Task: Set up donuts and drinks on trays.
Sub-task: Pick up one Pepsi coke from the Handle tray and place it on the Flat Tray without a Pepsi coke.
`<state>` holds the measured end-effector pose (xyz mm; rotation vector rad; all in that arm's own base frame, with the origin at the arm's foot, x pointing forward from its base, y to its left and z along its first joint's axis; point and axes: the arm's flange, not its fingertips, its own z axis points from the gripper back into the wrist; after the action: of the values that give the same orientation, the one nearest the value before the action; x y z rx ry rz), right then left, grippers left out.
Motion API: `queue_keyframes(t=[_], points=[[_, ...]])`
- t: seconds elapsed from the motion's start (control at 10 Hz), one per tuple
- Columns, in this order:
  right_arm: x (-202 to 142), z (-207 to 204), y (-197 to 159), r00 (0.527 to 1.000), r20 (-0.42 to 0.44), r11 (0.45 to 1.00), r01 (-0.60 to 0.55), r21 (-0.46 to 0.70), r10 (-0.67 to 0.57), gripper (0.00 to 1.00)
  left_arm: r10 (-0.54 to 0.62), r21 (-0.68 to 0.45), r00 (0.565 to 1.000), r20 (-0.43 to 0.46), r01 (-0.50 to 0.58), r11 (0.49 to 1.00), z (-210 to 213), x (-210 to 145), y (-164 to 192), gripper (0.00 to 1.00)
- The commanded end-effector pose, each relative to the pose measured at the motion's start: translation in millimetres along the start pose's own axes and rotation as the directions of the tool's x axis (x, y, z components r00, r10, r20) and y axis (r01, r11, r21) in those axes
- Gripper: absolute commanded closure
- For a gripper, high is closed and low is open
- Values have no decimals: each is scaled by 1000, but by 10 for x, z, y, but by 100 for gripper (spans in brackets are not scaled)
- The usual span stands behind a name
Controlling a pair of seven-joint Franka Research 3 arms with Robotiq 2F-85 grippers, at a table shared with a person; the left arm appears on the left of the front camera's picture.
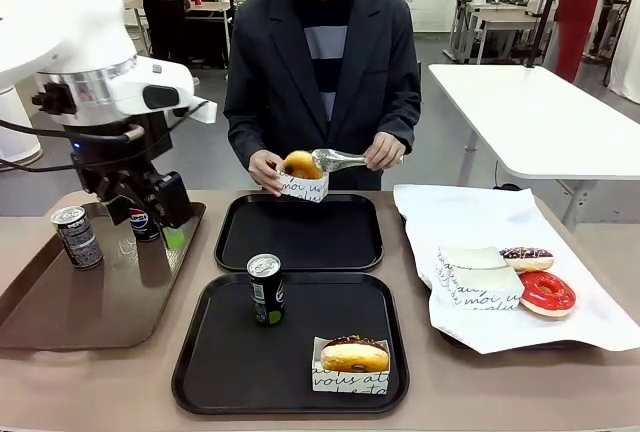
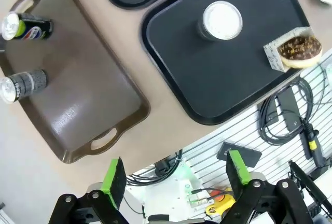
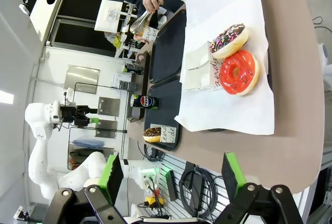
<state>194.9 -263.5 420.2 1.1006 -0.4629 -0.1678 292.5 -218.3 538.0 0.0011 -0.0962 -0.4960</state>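
The near black tray (image 1: pixel 220 362) holds a dark can (image 1: pixel 266 289) and a chocolate-topped donut in a paper sleeve (image 1: pixel 352 357); the left wrist view looks down on this tray (image 2: pixel 207 79), can (image 2: pixel 222 21) and donut (image 2: pixel 298 49). The far black tray (image 1: pixel 300 237) is bare. Just above its far edge a person holds a sleeved donut (image 1: pixel 302 174) and grips it with metal tongs (image 1: pixel 338 160). My left gripper (image 1: pixel 162 227) hangs open over the brown tray, high above it, with nothing between its green pads (image 2: pixel 114 175). My right gripper (image 3: pixel 172 175) is open and holds nothing.
A brown handled tray (image 1: pixel 60 302) at the left carries a Pepsi can (image 1: pixel 143 222) and a grey-printed can (image 1: pixel 77 237). On the white paper sheet (image 1: pixel 560 327) at the right lie a red donut (image 1: pixel 546 292), a sprinkled donut (image 1: pixel 526 257) and several paper sleeves (image 1: pixel 470 272).
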Motion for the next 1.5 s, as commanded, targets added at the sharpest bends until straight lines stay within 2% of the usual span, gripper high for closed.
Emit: queue_keyframes(t=[0.0,0.1,0.2,0.3,0.4,0.5,0.6,0.7,0.8,1.4], points=[[29,8,-3,1000,18,1000,-20,24,20,0,182,-58,982,46,-179,982,57,47,1014,0],[29,8,-3,1000,18,1000,-20,24,20,0,267,-15,957,115,-267,964,120,136,1610,0],[29,8,-3,1000,18,1000,-20,24,20,0,387,-18,904,181,-391,920,52,-136,2013,0],[29,8,-3,1000,18,1000,-20,24,20,0,424,10,872,245,-439,898,-35,-332,2319,0],[29,8,-3,1000,18,1000,-20,24,20,0,432,41,861,270,-458,888,-66,-256,2690,0],[29,8,-3,1000,18,1000,-20,24,20,0,451,54,843,292,-485,873,-158,-298,2849,0],[29,8,-3,1000,18,1000,-20,24,20,0,467,41,831,303,-501,864,-285,-397,2845,0],[29,8,-3,1000,18,1000,-20,24,20,0,469,10,835,288,-492,871,-288,-306,2858,0],[29,8,-3,1000,18,1000,-20,24,20,0,482,14,825,295,-508,861,-95,-425,2994,0],[29,8,-3,1000,18,1000,-20,24,20,0,479,14,823,305,-507,862,-120,-403,2979,0]])
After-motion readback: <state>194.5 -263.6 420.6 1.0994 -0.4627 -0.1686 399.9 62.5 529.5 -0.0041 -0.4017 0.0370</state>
